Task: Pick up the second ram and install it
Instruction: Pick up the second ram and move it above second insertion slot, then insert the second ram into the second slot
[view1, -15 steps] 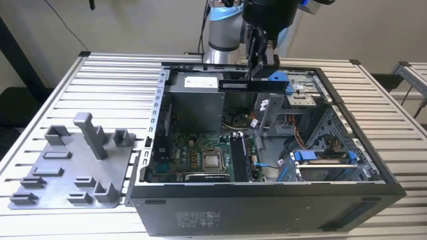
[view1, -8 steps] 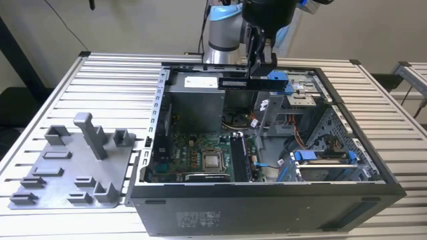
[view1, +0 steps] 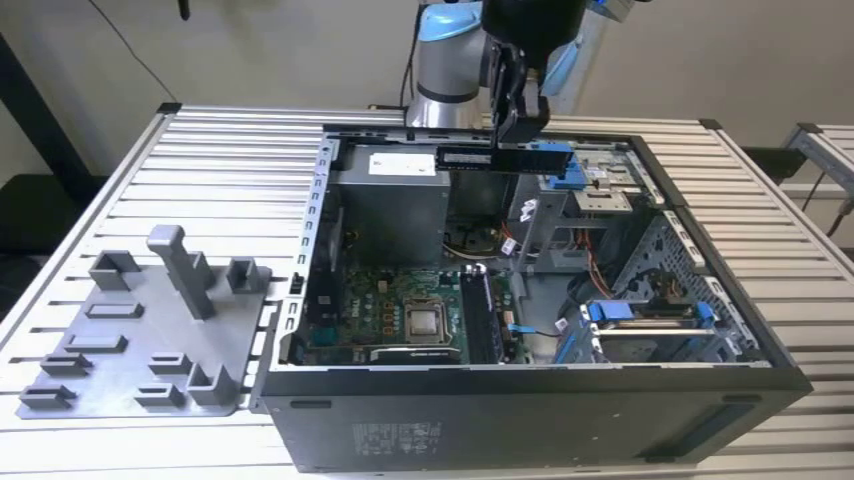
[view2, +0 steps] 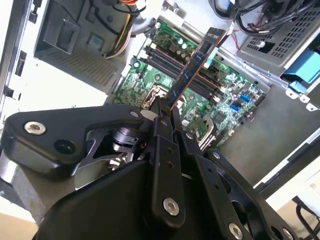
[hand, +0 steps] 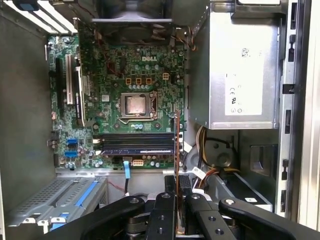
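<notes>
End effector (view1: 514, 140) clamping thin flat second ram (view1: 467, 158), green motherboard (view1: 387, 300)

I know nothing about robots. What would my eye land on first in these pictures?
First, the gripper holding the second ram, a thin dark stick, in the air above the open computer case. Beneath it, inside the case, lies the green motherboard. On the exterior view's left, a grey fixture plate with upright blocks sits on the slatted table.
</notes>
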